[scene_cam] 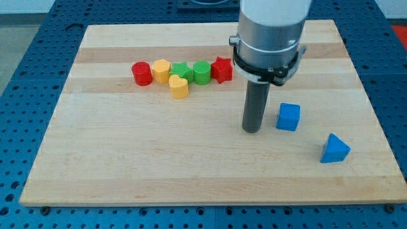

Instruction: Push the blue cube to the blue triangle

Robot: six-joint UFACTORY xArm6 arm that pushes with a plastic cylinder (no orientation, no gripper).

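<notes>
The blue cube (288, 117) sits on the wooden board at the view's right of centre. The blue triangle (334, 149) lies lower and further to the view's right, apart from the cube by a little more than one block width. My tip (252, 130) rests on the board just to the view's left of the blue cube, with a narrow gap between them. The rod rises into the grey arm body (270, 35) above.
A row of blocks lies at the view's upper left: a red cylinder (141, 74), a yellow hexagon (161, 70), a green star (182, 71), a green cylinder (201, 72), a red star (221, 69). A yellow block (179, 86) sits just below the row. The board's right edge (375, 121) is near the triangle.
</notes>
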